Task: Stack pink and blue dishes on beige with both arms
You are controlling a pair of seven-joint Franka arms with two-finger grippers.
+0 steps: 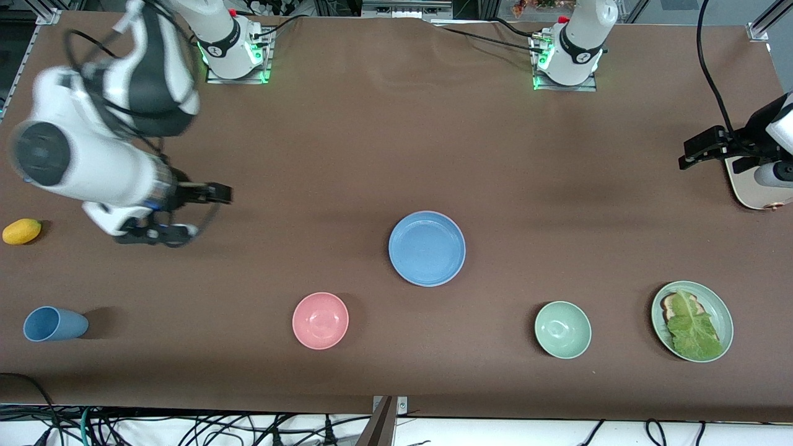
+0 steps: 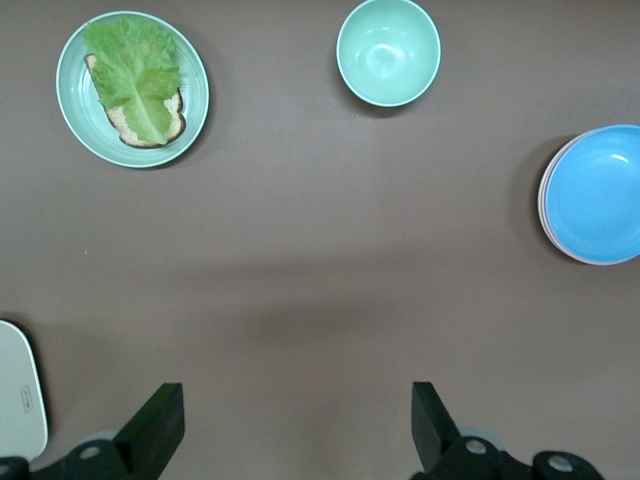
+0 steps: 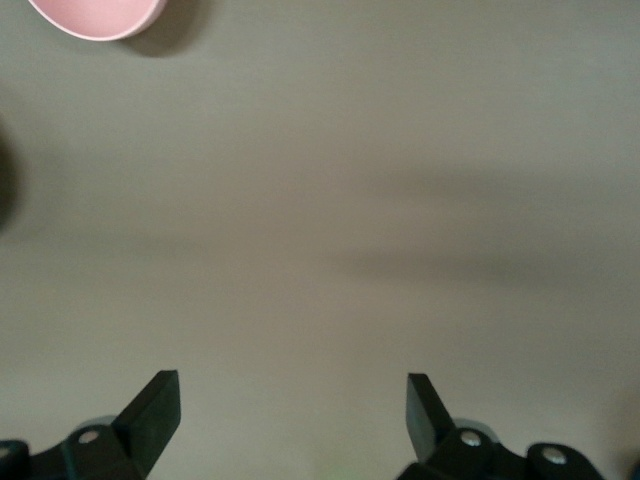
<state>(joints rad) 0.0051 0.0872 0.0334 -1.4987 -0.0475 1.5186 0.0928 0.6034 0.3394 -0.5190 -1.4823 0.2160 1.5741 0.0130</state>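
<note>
The blue dish (image 1: 427,248) lies at the table's middle, topmost of a stack. In the left wrist view a thin pink dish rim (image 2: 542,200) shows under the blue dish (image 2: 600,195). The beige plate is hidden; I cannot tell whether it lies beneath. My right gripper (image 1: 198,214) hangs open and empty over bare table toward the right arm's end, away from the stack. In its own view the right gripper (image 3: 292,415) frames tabletop and a pink bowl's edge. My left gripper (image 1: 694,152) hangs open and empty at the left arm's end, beside the toaster. Its own view shows the left gripper (image 2: 297,425) over bare table.
A pink bowl (image 1: 320,320), a green bowl (image 1: 562,329) and a green plate (image 1: 725,310) with toast and lettuce lie nearer the front camera than the stack. A blue cup (image 1: 54,324) on its side and a lemon (image 1: 21,231) sit at the right arm's end. A cream toaster (image 1: 753,186) stands under the left arm.
</note>
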